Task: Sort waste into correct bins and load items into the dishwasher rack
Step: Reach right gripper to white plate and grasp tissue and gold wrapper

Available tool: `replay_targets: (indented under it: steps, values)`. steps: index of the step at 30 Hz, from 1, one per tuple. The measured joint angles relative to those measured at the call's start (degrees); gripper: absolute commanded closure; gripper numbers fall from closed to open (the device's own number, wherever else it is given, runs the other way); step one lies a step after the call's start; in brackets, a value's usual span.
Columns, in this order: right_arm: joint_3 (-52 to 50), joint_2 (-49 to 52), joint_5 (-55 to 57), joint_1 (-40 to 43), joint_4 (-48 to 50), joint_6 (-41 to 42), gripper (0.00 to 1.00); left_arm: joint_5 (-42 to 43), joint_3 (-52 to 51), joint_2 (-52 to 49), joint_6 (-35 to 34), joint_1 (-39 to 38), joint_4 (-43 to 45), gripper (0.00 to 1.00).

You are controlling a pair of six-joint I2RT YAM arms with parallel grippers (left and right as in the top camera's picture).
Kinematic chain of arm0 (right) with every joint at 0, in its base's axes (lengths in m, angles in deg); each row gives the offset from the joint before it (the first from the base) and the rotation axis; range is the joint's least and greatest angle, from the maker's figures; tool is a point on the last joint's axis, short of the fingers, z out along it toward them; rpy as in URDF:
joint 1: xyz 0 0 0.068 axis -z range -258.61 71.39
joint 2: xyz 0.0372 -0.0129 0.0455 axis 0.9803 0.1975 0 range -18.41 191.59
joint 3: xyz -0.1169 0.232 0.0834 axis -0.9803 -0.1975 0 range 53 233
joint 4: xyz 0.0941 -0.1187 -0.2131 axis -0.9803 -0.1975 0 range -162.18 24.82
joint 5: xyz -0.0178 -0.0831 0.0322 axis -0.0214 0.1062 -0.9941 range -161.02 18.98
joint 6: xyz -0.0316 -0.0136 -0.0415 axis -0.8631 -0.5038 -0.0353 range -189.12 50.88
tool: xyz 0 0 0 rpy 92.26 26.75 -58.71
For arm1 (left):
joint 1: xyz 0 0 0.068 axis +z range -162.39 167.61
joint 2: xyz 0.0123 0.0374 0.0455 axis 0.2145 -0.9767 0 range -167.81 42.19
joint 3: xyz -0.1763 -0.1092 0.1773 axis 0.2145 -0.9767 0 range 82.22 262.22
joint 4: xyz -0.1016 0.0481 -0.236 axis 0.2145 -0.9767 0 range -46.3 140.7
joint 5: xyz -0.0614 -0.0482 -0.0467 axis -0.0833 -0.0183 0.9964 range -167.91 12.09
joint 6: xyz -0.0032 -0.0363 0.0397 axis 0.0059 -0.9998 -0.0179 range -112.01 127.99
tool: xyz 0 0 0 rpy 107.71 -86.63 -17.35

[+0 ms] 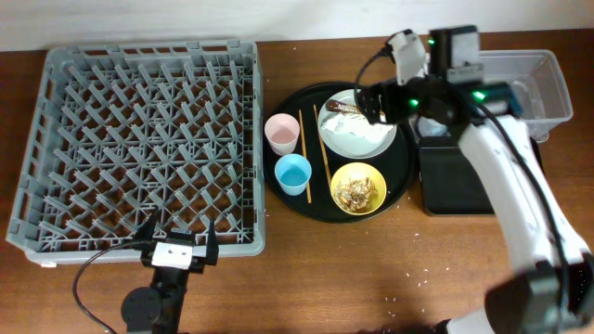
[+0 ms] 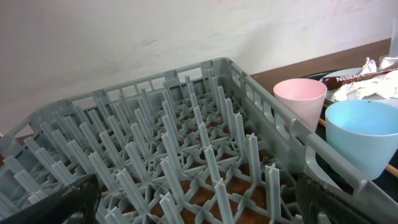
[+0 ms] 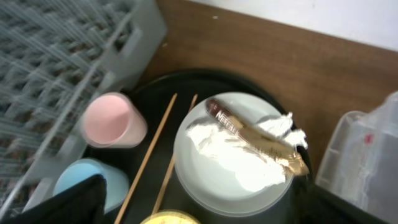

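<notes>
Finding nothing sorted or loaded yet.
Rack (image 1: 139, 139), left of frame, stands empty; left gripper (image 1: 180, 234), bottom left at its edge, jaws fully spread, holds nothing. On the round tray (image 1: 316, 206), centre: pink cup (image 1: 282, 133), blue cup (image 1: 293, 173), chopsticks (image 1: 303, 148), plate (image 1: 357, 139) bearing napkin (image 3: 230, 155) and wrapper (image 3: 249, 134), bowl (image 1: 358, 188) with scraps. Right gripper (image 1: 369, 100), above the plate, jaws wide, grips nothing. Black bin (image 1: 455, 176), right, is bare; tub (image 1: 543, 83) contents unclear.
</notes>
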Motion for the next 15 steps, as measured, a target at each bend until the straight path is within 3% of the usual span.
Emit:
replay_targets:
  steps: [4, 12, 15]
  values:
    - [0.07, 8.35, 3.93, 0.00, 4.37, 8.02, 0.12, 0.00, 0.00, 0.00, 0.00, 0.00, 0.02, 0.01]
    - [0.11, 17.70, 17.09, -1.62, 6.21, 37.57, 0.12, 0.00, 0.00, 0.00, 0.00, 0.00, 0.02, 0.00]
    - [0.11, 19.17, 19.65, -3.72, 8.02, 43.54, 0.16, 0.00, 0.02, 0.00, 0.00, 0.00, 0.00, 0.01]
